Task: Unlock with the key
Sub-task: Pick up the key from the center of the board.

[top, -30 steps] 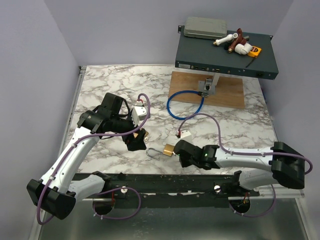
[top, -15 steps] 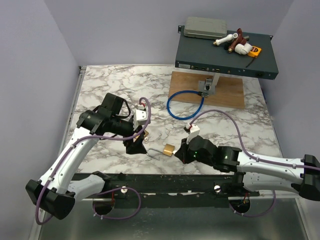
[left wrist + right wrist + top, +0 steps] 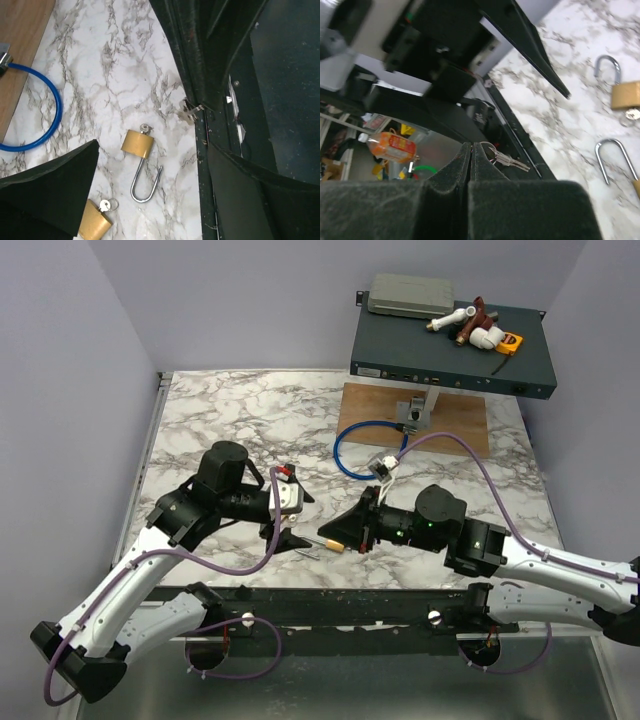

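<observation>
REST | brass padlock, shackle open: below left pincer, between its fingers | second padlock: beside one finger | blue cable: beyond, on marble table

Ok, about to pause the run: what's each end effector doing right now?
Left end effector: open, holding nothing.
Right end effector: shut, tips at the key; grip on it cannot be told.

A robotics lab bench: marble-print tabletop boxed in by plain walls (a rack-mount switch sits at the back).
</observation>
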Robot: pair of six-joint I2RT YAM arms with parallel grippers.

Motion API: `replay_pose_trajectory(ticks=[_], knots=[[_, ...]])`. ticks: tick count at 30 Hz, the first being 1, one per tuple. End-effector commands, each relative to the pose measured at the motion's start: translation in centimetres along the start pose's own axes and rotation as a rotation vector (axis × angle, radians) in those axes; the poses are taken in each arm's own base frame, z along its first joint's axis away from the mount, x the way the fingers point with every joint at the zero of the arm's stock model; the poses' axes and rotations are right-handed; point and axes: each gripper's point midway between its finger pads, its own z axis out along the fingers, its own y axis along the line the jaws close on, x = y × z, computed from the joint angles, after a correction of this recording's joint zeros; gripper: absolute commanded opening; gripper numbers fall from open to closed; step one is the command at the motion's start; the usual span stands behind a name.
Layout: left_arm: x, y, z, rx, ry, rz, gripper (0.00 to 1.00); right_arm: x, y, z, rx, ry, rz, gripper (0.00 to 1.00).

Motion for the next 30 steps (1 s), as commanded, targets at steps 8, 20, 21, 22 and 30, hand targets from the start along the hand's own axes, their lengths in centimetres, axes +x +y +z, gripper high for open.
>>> replay_pose_trajectory(ticks=[8, 20, 21, 22, 30], knots=[[-3.1, -1.7, 0.3, 0.074, -0.120, 0.011, 0.61, -3.4, 5.8, 0.3, -0.220, -0.057, -0.038, 0.01], [-4.5, -4.1, -0.4, 0.159, -0.168, -0.012, 0.37, -4.1, 5.8, 0.1, -0.213, -0.092, -0.038, 0.01], [-4.6, -4.4, -0.4, 0.168, -0.171, -0.012, 0.36, -4.2, 5.8, 0.1, -0.215, -0.098, -0.038, 0.01], [-4.7, -4.6, -0.4, 0.172, -0.173, -0.015, 0.34, -4.2, 5.7, 0.1, -0.215, -0.103, -0.037, 0.01], [-5.6, -5.2, -0.7, 0.183, -0.196, -0.023, 0.20, -4.4, 5.4, 0.2, -0.208, -0.137, -0.028, 0.01]])
